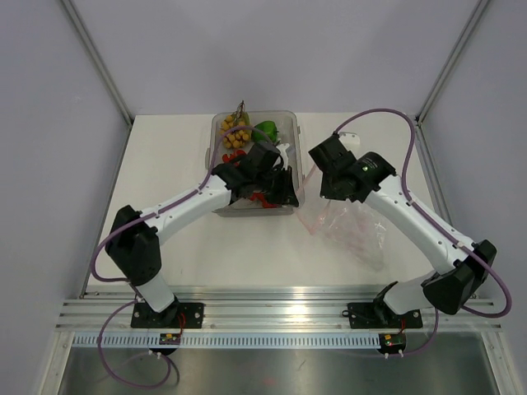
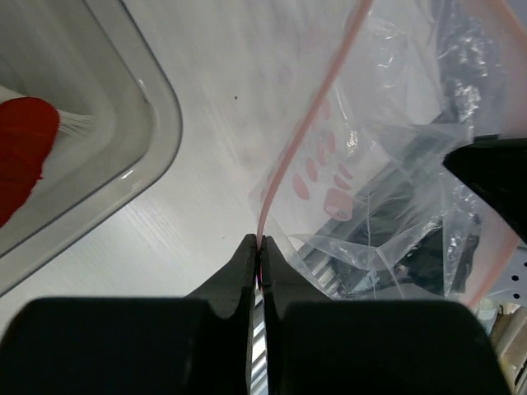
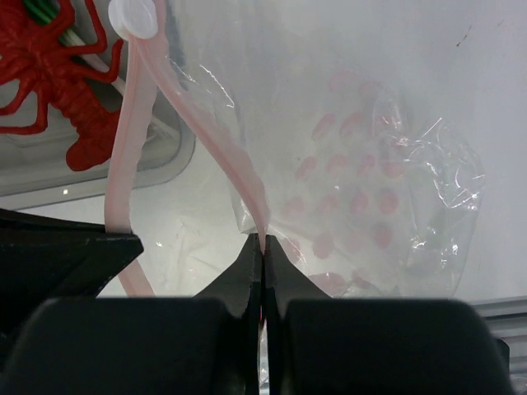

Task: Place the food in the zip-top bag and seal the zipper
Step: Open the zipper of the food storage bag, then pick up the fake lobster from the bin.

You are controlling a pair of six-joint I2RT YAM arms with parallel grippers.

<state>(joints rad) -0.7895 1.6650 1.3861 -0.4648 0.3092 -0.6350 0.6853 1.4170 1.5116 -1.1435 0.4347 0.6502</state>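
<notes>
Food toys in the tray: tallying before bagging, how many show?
4: yellow ball cluster far left, green pepper beside it, stalks and red lobster nearer, partly under the left arm. More may be hidden.

lobster (image 3: 58,74) red | bag (image 3: 387,189) clear, pink spots | zipper (image 3: 239,174) pale pink | pepper (image 1: 265,129) green | balls (image 1: 234,137) seemingly yellow-tan

Bag (image 2: 395,123) crinkly clear plastic; tray (image 2: 156,107) glossy, table (image 1: 206,247) matt wht

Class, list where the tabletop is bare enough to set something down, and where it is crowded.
Bare: table left of the tray; near strip between bag and rail. Crowded: between tray and bag, where left hand and right hand pinch the zipper.
</notes>
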